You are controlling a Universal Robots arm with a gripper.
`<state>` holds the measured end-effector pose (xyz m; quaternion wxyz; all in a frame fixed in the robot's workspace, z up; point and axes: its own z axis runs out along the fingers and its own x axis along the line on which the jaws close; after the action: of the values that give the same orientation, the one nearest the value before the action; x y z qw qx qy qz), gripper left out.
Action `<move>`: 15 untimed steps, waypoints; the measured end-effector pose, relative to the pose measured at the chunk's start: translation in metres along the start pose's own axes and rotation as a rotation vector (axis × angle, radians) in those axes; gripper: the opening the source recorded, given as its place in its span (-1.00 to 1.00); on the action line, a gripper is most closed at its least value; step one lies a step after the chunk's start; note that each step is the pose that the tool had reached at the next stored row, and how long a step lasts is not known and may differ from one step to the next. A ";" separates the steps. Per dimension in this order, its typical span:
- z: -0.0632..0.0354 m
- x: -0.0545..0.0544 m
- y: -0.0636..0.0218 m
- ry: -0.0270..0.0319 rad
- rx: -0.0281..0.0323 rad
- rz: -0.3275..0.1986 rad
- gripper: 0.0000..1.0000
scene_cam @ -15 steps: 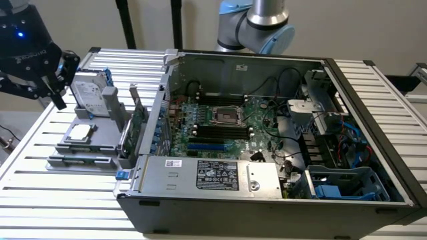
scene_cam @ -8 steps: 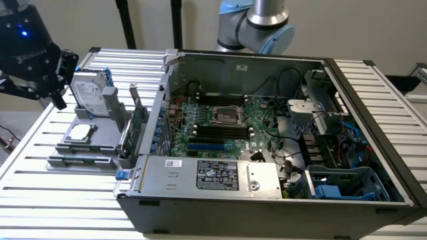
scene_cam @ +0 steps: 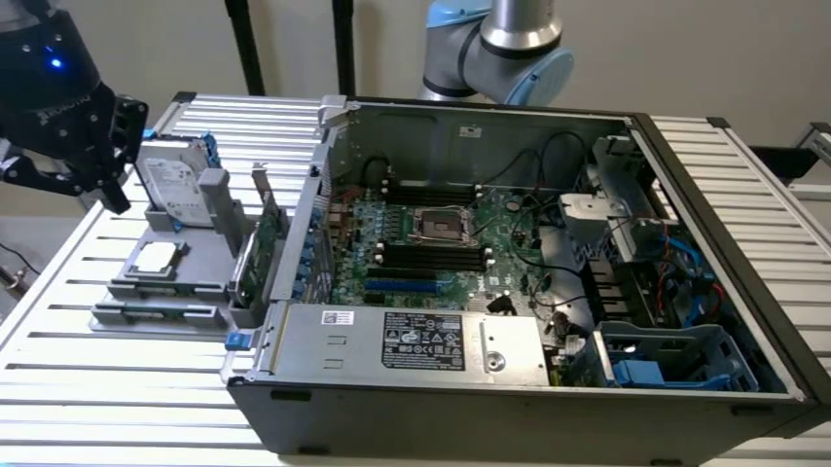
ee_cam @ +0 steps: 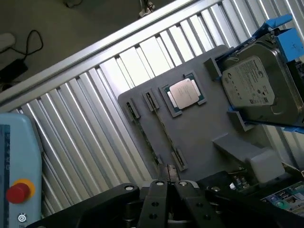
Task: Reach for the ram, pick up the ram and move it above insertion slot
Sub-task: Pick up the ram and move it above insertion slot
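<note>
The black pincer (ee_cam: pixel 171 186) is hovering clenched and is gripping nothing. The ram, a thin green circuit-board stick (scene_cam: pixel 156 313), is lying below and ahead of it in the grey holder (ee_cam: pixel 204 137). Reaching appears underway; pickup and transfer are remaining.

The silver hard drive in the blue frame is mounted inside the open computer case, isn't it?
Not quite. The silver hard drive in the blue frame stands upright on the grey tray, outside the open computer case and to the exterior view's left of it. The exterior view shows this.
</note>
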<state>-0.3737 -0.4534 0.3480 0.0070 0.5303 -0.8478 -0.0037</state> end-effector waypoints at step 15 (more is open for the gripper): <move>0.0006 0.003 0.0021 0.0028 0.0018 -0.213 -0.79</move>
<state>-0.3769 -0.4552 0.3475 0.0073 0.6173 -0.7867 -0.0029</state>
